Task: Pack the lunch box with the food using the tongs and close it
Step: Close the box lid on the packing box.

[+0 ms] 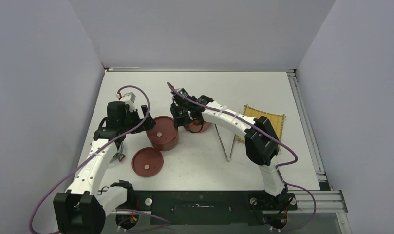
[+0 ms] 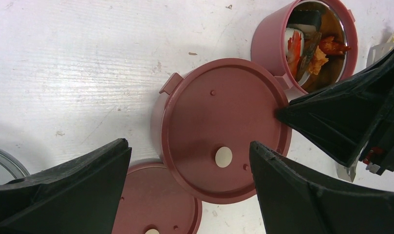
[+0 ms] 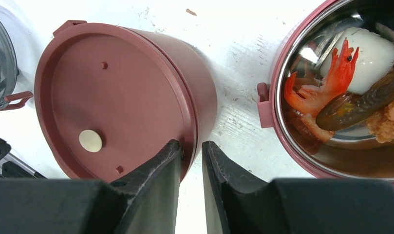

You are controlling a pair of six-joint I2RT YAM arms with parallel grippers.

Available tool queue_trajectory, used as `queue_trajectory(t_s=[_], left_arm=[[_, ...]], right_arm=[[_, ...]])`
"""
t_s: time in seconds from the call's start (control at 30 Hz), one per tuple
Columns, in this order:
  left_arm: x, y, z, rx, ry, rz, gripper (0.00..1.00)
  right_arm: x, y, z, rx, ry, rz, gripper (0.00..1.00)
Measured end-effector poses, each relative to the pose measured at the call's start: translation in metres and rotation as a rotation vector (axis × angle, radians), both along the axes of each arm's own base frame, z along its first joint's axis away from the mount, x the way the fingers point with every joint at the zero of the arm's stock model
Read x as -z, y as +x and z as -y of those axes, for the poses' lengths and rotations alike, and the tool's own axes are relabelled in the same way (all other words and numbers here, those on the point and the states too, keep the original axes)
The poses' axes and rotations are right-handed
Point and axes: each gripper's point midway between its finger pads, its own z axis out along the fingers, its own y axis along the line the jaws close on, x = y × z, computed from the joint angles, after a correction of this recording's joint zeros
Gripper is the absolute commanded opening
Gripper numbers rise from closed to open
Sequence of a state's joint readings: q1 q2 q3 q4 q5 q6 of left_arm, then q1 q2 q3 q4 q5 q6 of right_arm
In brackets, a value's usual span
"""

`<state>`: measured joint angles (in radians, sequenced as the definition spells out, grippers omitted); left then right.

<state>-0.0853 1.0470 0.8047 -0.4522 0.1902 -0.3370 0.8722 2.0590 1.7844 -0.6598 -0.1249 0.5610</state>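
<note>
As I look down from above, the left gripper [image 1: 145, 122] hangs at the left side of the lidded bowl [image 1: 162, 132], which stands a little left of the desk's [image 1: 209, 87] middle. On its wrist view the fingers [image 2: 63, 195] are spread wide, the lid showing between them, and nothing is gripped.

The right gripper [image 3: 191, 146] is down between the two bowls of the lunch box. Its fingers [image 3: 156, 190] are almost together with only a thin slit between them, and nothing sits in it. The tips are right at the lidded bowl's rim, though I can't tell whether they touch it.

The open bowl [image 3: 268, 105] sits just beside the lidded one, on the side toward the desk's right edge and a touch nearer the far edge. On the shiny steel inside lies the food: a white ball [image 3: 375, 53], a red shrimp-like piece [image 3: 331, 83], a dark brown strip [image 3: 360, 105] and an orange lump [image 3: 392, 124].

A spare lid [image 1: 147, 162] lies flat toward the near edge, just beside the lidded bowl. The tongs [image 1: 223, 144] lie on the desk right of the bowls. Their arms are apart in a narrow V with the joined end toward the near edge, and neither gripper is on them. The yellow mat [image 1: 265, 122] lies toward the right edge.
</note>
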Motion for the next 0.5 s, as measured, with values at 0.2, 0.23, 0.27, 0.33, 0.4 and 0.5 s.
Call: queue_trajectory(t_s=[0.2, 0.23, 0.27, 0.33, 0.4, 0.5], left_arm=[[0.013, 0.001, 0.002, 0.007, -0.003, -0.048, 0.9], [0.015, 0.001, 0.002, 0.008, -0.003, -0.054, 0.89], [0.017, 0.001, 0.003, 0.011, -0.006, -0.063, 0.88], [0.019, 0.0, 0.003, 0.013, -0.009, -0.075, 0.86], [0.022, 0.0, 0.004, 0.016, -0.011, -0.085, 0.83], [0.027, 0.0, 0.004, 0.018, -0.011, -0.104, 0.78]], right_arm=[[0.001, 0.001, 0.002, 0.007, -0.011, 0.004, 0.27], [0.0, 0.001, 0.002, 0.008, -0.011, 0.005, 0.27], [0.0, 0.001, 0.002, 0.008, -0.011, 0.006, 0.27], [0.0, 0.002, 0.002, 0.008, -0.011, 0.007, 0.27], [0.0, 0.001, 0.002, 0.008, -0.01, 0.007, 0.27], [0.0, 0.001, 0.001, 0.006, -0.01, 0.007, 0.27]])
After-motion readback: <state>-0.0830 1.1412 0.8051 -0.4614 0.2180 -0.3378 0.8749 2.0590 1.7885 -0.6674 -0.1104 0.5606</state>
